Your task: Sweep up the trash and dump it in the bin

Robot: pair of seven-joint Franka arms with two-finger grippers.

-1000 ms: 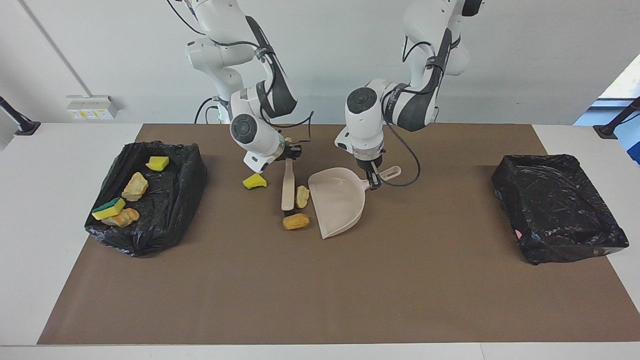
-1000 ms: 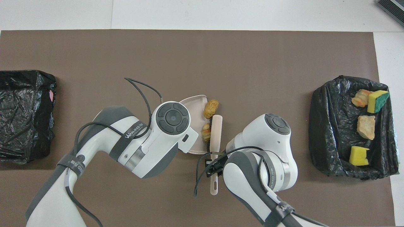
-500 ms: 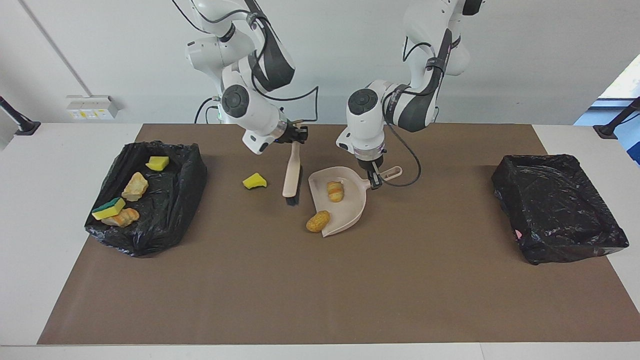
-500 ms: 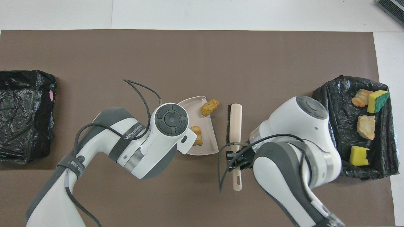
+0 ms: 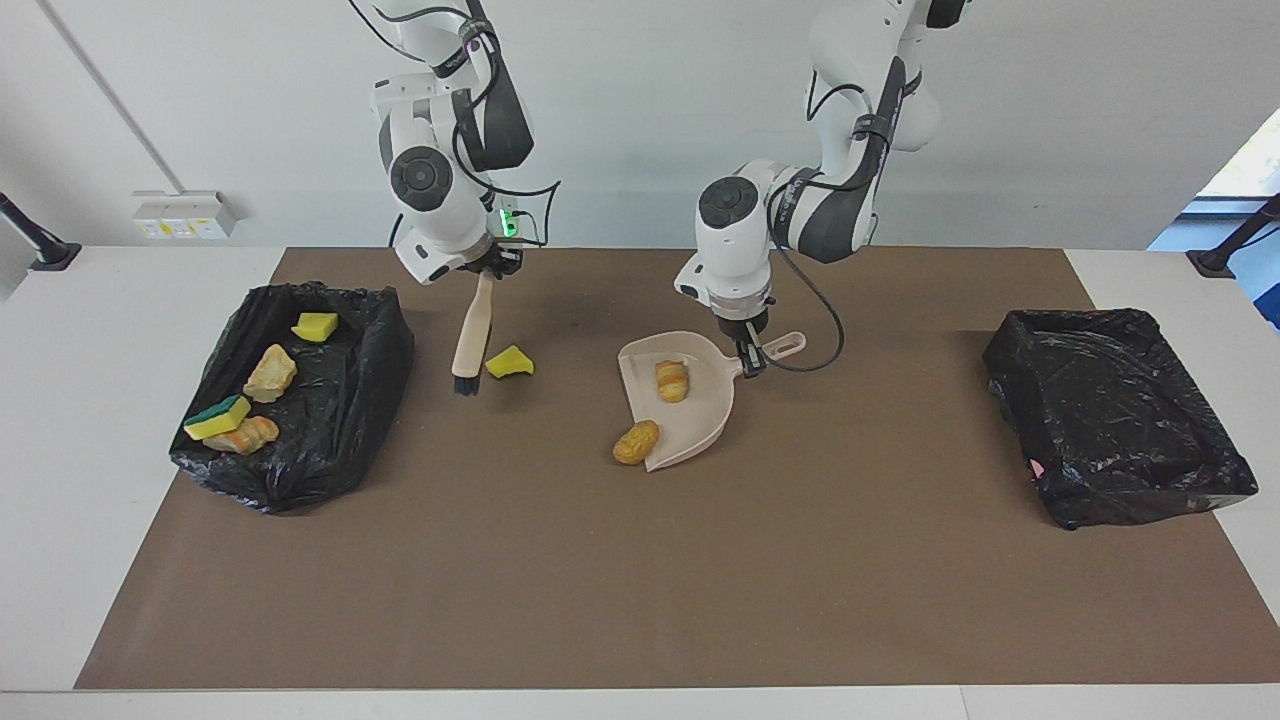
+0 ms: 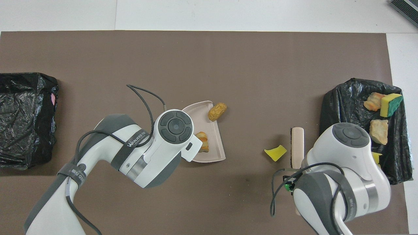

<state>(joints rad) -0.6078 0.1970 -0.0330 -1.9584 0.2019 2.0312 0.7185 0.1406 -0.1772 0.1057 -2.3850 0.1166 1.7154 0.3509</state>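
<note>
- The right gripper (image 5: 488, 268) is clamping the handle of the brush (image 5: 470, 335), hanging it bristles-down just beside the yellow sponge chunk (image 5: 509, 362), on that chunk's side toward the trash-filled bin (image 5: 385, 335).
- The left gripper (image 5: 748, 350) is pinching the handle of the dustpan (image 5: 690, 425), keeping the pan flat on the brown mat (image 5: 640, 580).
- In the facing view, 1 striped bread lump (image 5: 671, 381) is lying inside the pan, and 1 orange lump (image 5: 636, 442) is sitting at the pan's open lip, at about 8 o'clock from the pan's middle.
- 4 pieces are already lying in the bin at the right arm's end; the second bin (image 5: 1115, 415) is looking empty.
- Judged step: sweeping, with the brush lining up on the sponge chunk.
- Next move calls for bristles touching the mat and pushing the chunk toward the pan's mouth, without knocking the orange lump away.
</note>
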